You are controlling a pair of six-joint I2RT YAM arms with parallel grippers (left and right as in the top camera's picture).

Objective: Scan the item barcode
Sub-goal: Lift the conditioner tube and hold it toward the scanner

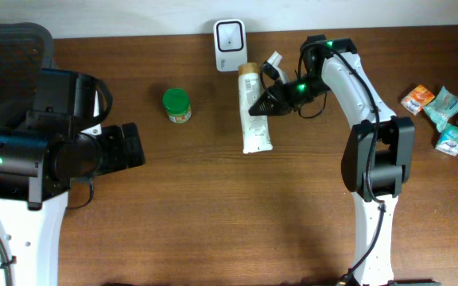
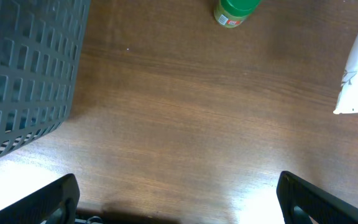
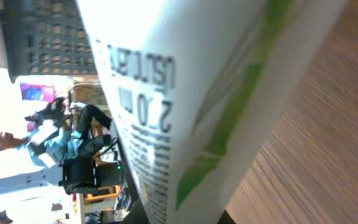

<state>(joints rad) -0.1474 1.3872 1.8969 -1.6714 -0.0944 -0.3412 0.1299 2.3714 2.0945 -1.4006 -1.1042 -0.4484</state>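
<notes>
From where I stand, the small white barcode scanner (image 1: 229,36) sits upright at the far edge of the brown wooden table (image 1: 213,206), and everything seems arranged about it. The white squeeze tube with green print (image 1: 254,131) is held in the air just in front of the scanner and a touch to its right, with its tan cap end nearest the scanner and its crimped end pointing away. The right gripper (image 1: 262,105) has its jaws pinched almost together on the tube's right-hand edge, about halfway along. That looks to me like a hold meant for turning the tube's printed side towards the scanner. The right wrist view is filled with the tube's black lettering, though I can't pick out a barcode there. The left gripper (image 1: 132,147) hangs well to the left of the scanner, jaws spread wide and nothing in them, seemingly parked out of the way. A green-lidded round jar (image 1: 176,105) stands between it and the tube, and a cluster of colourful packets (image 1: 444,119) lies far to the scanner's right, likely items for later
</notes>
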